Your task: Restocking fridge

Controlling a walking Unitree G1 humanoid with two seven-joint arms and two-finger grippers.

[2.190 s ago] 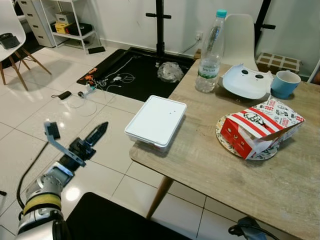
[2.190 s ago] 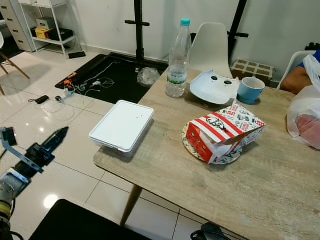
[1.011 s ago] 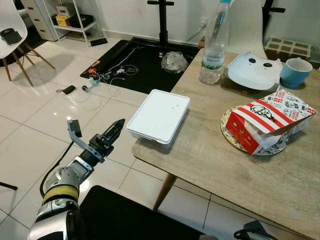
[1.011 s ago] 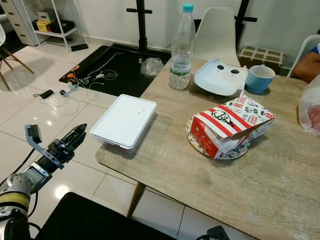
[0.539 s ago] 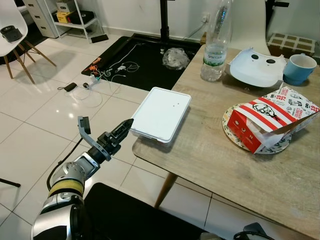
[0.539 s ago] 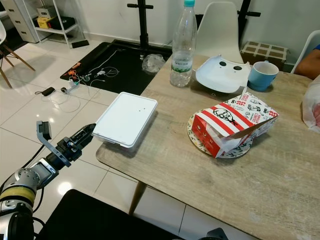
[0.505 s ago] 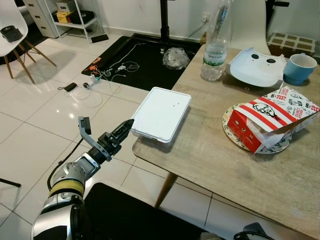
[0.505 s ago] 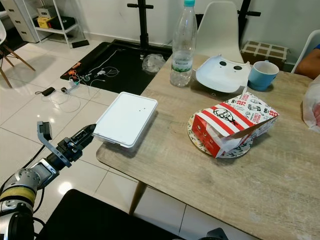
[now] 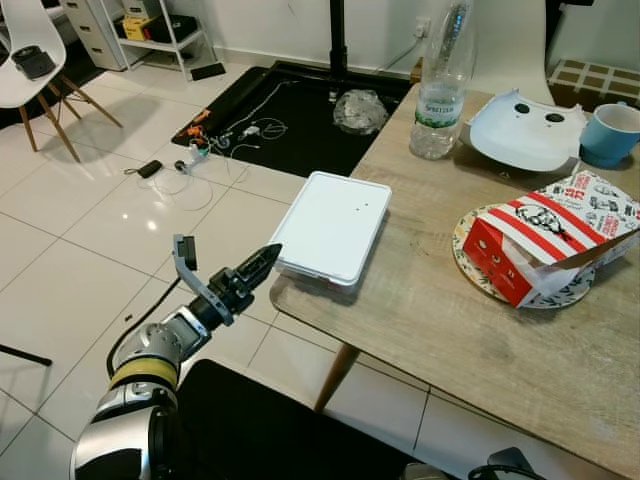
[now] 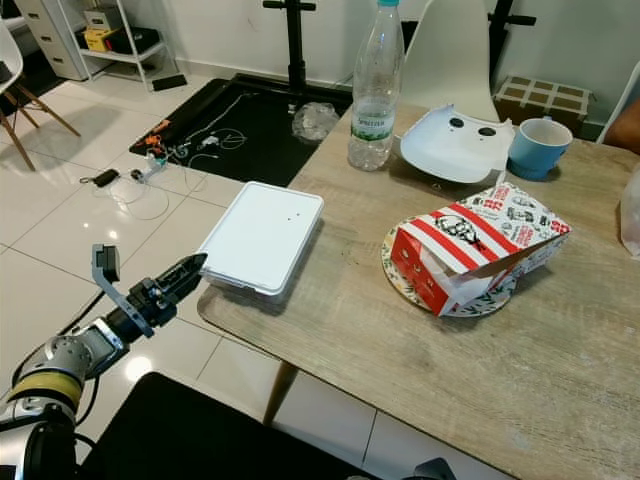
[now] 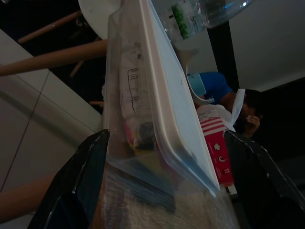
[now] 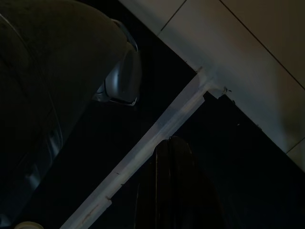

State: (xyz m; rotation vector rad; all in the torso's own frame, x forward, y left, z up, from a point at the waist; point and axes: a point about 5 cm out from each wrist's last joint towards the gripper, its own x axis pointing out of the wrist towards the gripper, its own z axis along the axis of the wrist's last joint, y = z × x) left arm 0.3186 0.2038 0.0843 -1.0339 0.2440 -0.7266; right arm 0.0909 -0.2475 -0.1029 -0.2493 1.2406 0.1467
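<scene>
Left eye view puts the white-lidded container (image 9: 333,227) just above the middle of the frame, lying flat at the near left corner of the wooden surface (image 9: 480,340) with its corner overhanging the edge. The left hand (image 9: 262,262), in the lower left quarter, has its black fingers spread, the tips just beside the container's near corner and seemingly not yet touching it. In the left wrist view the two fingers (image 11: 81,181) stand wide apart on either side of the clear tub, whose white lid (image 11: 171,95) overhangs the wall, and some dark and reddish food shows through the plastic.

The tub looks stiff but thin-walled, smooth and probably slippery, and with food inside it likely carries some weight, so a pinch at one corner could let it tip or twist. A hold across the short end, under the lid's lip, seems safer, with the tub kept level so the lid stays seated.

The right hand (image 12: 174,183) hangs idle in a dark wrist view, fingers pressed together.
</scene>
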